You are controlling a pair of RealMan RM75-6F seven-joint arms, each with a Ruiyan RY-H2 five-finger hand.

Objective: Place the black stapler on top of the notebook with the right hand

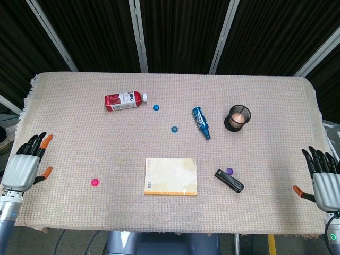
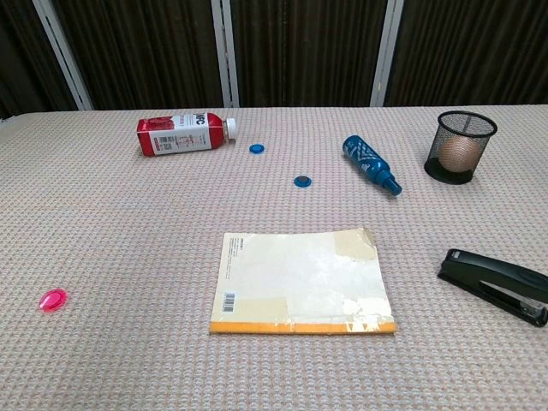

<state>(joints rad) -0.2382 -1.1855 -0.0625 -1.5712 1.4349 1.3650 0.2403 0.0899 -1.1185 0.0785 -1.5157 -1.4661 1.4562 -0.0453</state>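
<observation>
Black stapler (image 1: 229, 180) lies on the counter (image 1: 79, 149) just right of the notebook (image 1: 170, 176), untouched. Right hand (image 1: 323, 180) waits at the counter's edge, fingers spread and empty. Reaching in, it could knock the purple disc (image 1: 230, 171) touching the stapler, or skid the stapler away.
</observation>
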